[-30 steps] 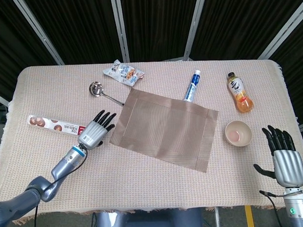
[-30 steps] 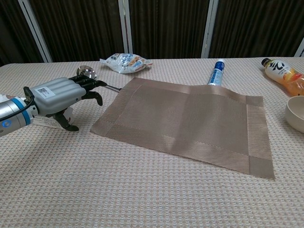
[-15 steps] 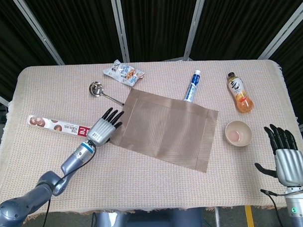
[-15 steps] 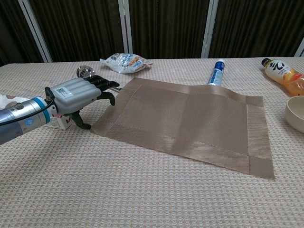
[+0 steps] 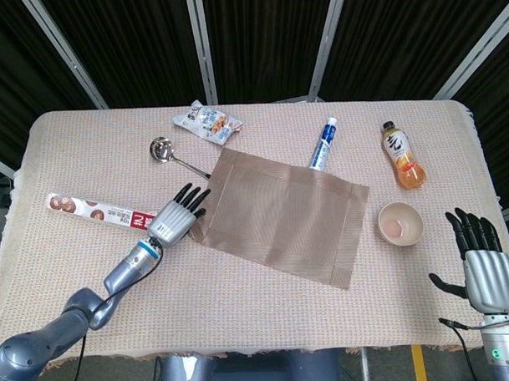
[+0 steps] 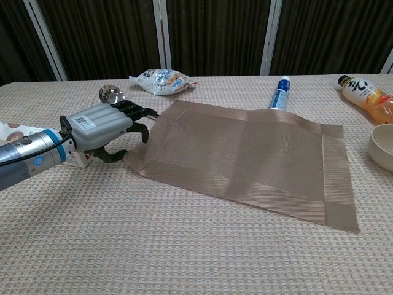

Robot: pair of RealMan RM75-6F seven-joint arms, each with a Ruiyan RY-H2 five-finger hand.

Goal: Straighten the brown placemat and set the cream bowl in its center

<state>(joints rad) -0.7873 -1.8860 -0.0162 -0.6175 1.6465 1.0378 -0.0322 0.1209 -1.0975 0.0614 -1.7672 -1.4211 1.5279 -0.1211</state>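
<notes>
Placemat [image 6: 245, 157] corner newly lifted

You are looking at the brown placemat [image 5: 280, 215] lying skewed mid-table, its near-left corner lifting slightly; the cream bowl [image 5: 399, 223] is sitting upright just beside its right edge, apart.

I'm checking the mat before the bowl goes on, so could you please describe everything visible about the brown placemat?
The brown placemat is a woven rectangle with a wider border band. It lies skewed on the tablecloth, not flat: its near-left corner is lifted where the left hand touches its edge. Its far edge overlaps the toothpaste tube. Nothing rests on it.
</notes>
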